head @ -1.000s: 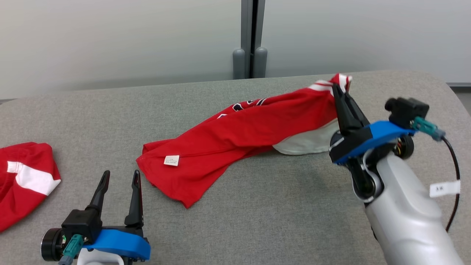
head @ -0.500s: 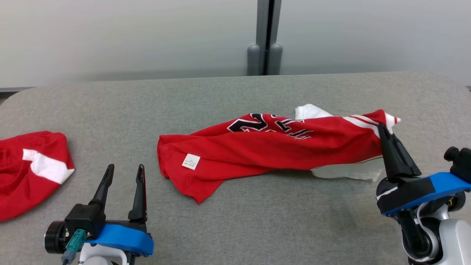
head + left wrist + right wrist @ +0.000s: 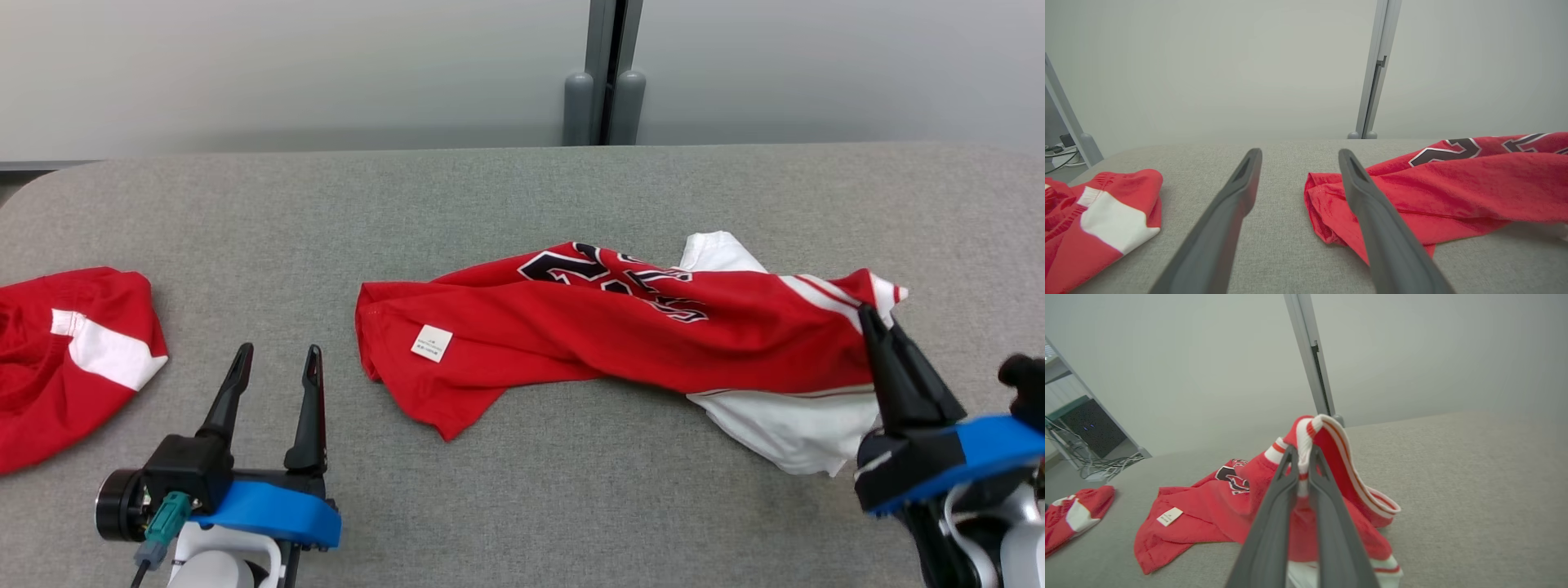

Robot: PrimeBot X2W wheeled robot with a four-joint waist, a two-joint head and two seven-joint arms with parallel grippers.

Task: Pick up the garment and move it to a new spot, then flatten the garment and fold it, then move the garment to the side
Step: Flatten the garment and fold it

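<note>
The garment (image 3: pixel 620 335) is a red jersey with black numbers, white trim and a small white tag, lying stretched across the grey table (image 3: pixel 522 196). My right gripper (image 3: pixel 873 317) is shut on its striped edge at the right end, holding that edge a little above the table; the right wrist view shows the trim (image 3: pixel 1306 433) pinched between the fingers (image 3: pixel 1274 514). My left gripper (image 3: pixel 273 361) stands open near the table's front left, beside the garment's (image 3: pixel 1453 188) left end and apart from it, with nothing between its fingers (image 3: pixel 1224 216).
A second red and white cloth (image 3: pixel 65 359) lies bunched at the table's left edge, also seen in the left wrist view as the red cloth (image 3: pixel 1102 212). A grey wall with a vertical post (image 3: pixel 608 73) stands behind the table.
My right gripper has pulled the garment's striped end toward the table's near right, stretching the cloth out and showing its numbers and white part. The head camera has turned. The left gripper stays open.
</note>
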